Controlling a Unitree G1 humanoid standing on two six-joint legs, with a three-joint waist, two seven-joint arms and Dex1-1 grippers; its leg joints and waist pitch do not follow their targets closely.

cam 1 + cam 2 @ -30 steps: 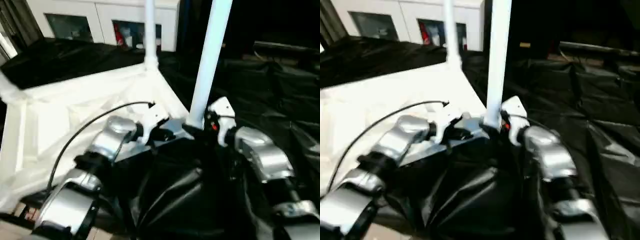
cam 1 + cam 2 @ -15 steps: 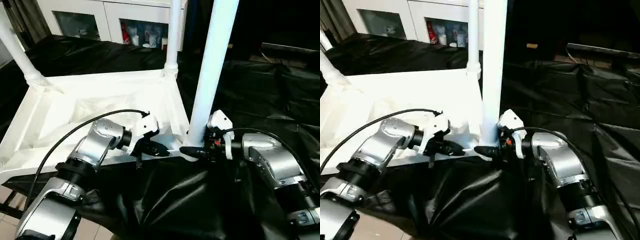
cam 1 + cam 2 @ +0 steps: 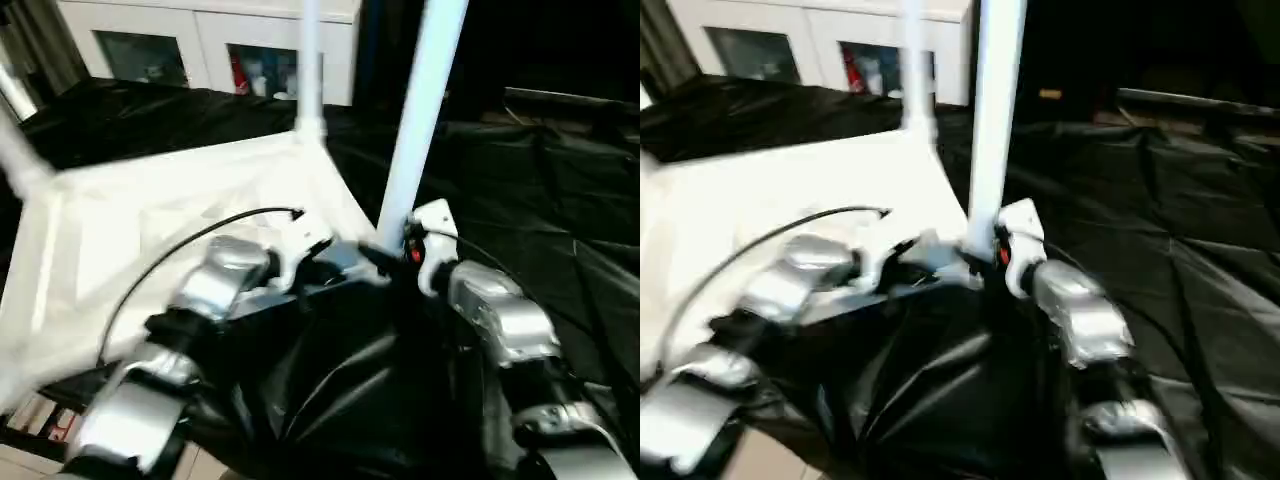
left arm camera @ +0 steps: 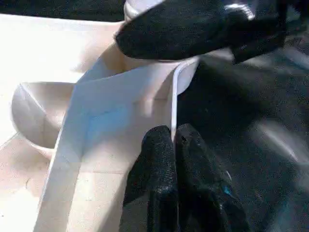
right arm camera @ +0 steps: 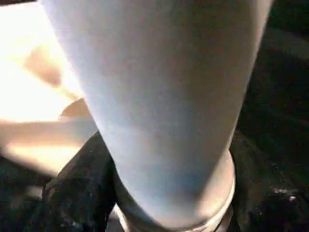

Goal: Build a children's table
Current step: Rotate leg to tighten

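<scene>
The children's table lies upside down: its white ribbed top [image 3: 170, 220] faces up on black sheeting. A far leg [image 3: 310, 70] and a left leg [image 3: 15, 150] stand in their corner sockets. The near leg [image 3: 415, 120] rises from the corner closest to me. My left gripper [image 3: 335, 258] is shut on the top's thin rim wall [image 4: 171, 87], its fingertips [image 4: 159, 145] pinching just beside that corner. My right gripper [image 3: 385, 258] holds the near leg [image 5: 164, 96] at its base, one black finger [image 5: 77, 193] on each side of the collar.
Black plastic sheeting [image 3: 540, 200] covers the surface on the right and in front and bunches up under my forearms. White cabinets with glass doors [image 3: 200, 50] stand at the back. A strip of floor [image 3: 30, 450] shows at the lower left.
The head views have swung and tilted, so the whole scene has shifted. Both grippers keep their holds at the near corner, left on the rim and right on the leg base.
</scene>
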